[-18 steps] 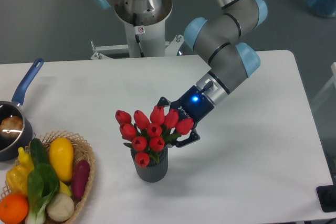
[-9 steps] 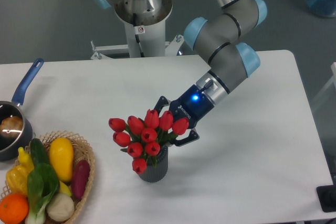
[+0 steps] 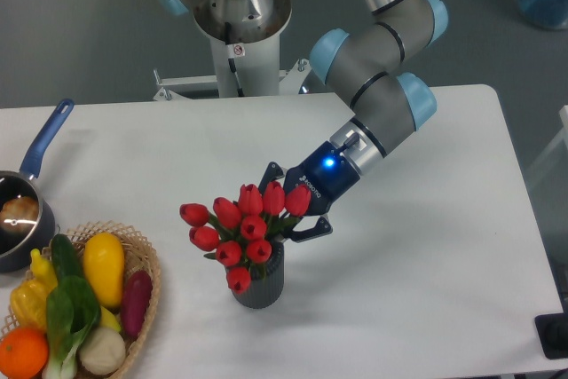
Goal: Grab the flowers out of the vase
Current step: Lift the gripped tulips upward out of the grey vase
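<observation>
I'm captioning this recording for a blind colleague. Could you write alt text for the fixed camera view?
A robot arm's gripper reaches into a bunch of red tulips, the flowers, standing in a dark ribbed vase on a white table. At left are a wicker basket of vegetables and a blue-handled saucepan.

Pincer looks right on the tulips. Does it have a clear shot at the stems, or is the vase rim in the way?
Probably yes. The pincer sits at the right side of the flowers, above the mouth of the vase, with nothing between. The blooms hide the fingertips, so actual stem contact cannot be confirmed.
</observation>
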`<act>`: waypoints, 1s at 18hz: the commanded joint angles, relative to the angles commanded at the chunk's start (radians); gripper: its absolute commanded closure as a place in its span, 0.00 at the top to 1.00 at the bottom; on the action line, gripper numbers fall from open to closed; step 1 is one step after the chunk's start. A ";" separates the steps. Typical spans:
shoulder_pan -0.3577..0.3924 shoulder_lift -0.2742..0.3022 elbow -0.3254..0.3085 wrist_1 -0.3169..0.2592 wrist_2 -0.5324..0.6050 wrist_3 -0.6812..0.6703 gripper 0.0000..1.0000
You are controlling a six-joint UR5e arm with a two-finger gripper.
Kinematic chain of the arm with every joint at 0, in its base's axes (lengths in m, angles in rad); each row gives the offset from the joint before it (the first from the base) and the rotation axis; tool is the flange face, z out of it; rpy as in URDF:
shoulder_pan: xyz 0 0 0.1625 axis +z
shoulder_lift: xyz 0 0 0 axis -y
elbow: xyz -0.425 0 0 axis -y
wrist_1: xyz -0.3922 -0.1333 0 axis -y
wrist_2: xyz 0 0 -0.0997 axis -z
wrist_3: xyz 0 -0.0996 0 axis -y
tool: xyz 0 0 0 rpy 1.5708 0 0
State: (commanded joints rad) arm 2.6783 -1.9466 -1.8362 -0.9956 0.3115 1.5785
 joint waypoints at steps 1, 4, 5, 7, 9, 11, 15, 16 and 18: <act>0.000 0.002 0.000 0.000 -0.008 -0.002 0.39; 0.002 0.003 0.000 0.000 -0.023 -0.003 0.39; 0.006 0.005 0.000 0.000 -0.028 -0.003 0.39; 0.008 0.009 0.000 0.000 -0.038 -0.003 0.39; 0.014 0.012 0.000 0.000 -0.054 -0.006 0.39; 0.021 0.018 0.000 0.000 -0.064 -0.009 0.39; 0.029 0.034 0.000 -0.002 -0.071 -0.014 0.39; 0.032 0.038 0.000 -0.002 -0.086 -0.020 0.39; 0.044 0.041 0.000 -0.002 -0.141 -0.043 0.39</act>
State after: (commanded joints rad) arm 2.7228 -1.9052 -1.8362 -0.9971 0.1706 1.5356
